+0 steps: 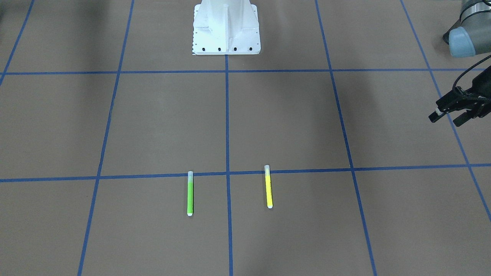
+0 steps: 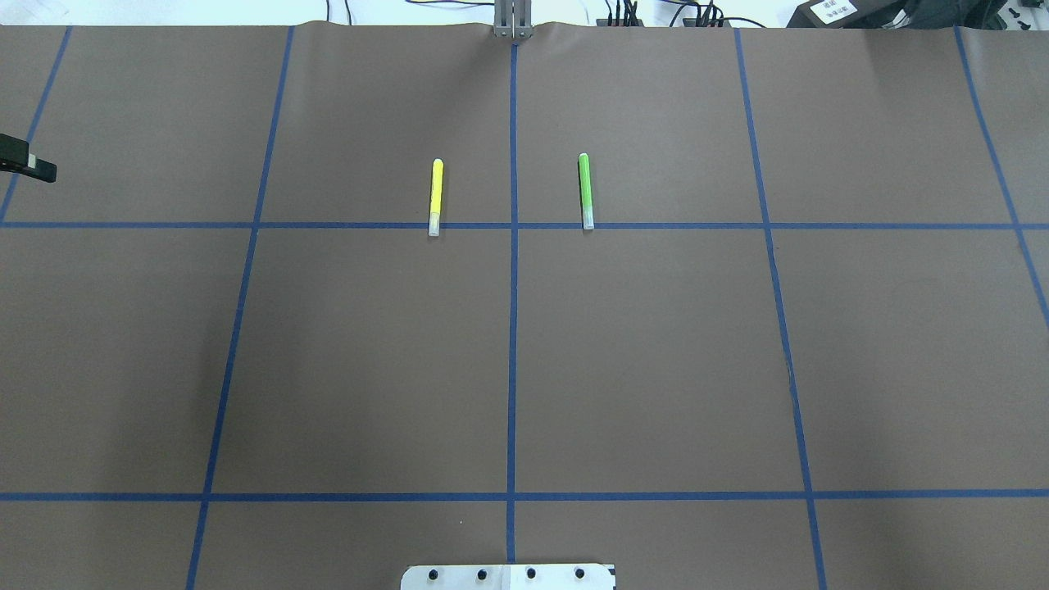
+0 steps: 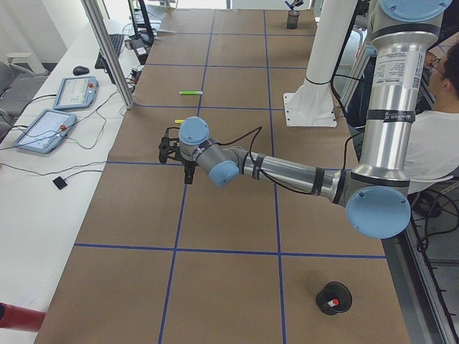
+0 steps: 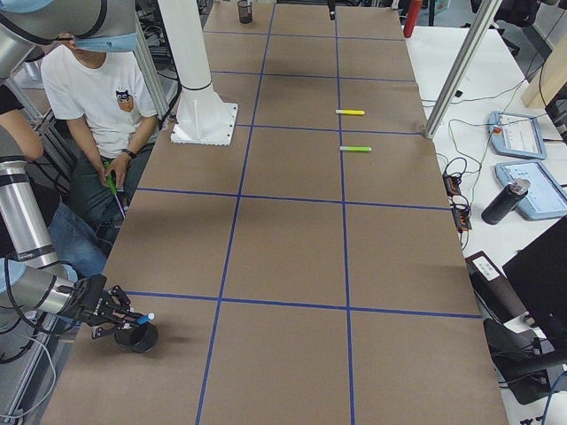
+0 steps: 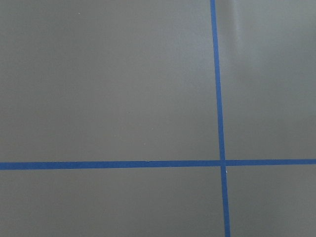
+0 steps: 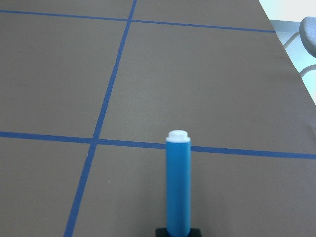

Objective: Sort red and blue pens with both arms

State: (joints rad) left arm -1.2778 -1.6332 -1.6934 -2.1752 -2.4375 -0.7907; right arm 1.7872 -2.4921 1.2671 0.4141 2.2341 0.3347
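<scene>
Brown paper counter (image 2: 656, 369), blue tape grid, a person seated beside it. The right hand (image 4: 122, 313) is clamped on the blue pen (image 6: 178, 187), just above a black cup (image 4: 139, 339) near the counter's edge. The left hand (image 1: 447, 117) hangs over bare paper, fingers spread and holding nothing. The red pen (image 3: 330, 304) stands in a second black cup (image 3: 335, 295), back by that arm's base. The green marker (image 1: 190, 193) and yellow marker (image 1: 269, 188) lie well apart from both hands, with wide brown paper between.

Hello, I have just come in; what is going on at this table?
Pens are being sorted here. The right gripper holds a bright blue pen close over a black round cup at the table's right end. At the left end, what looks like a red-capped pen stands in a second black cup. The left gripper hangs open and empty over the brown table cover. A green marker and a yellow marker lie untouched, side by side.
</scene>
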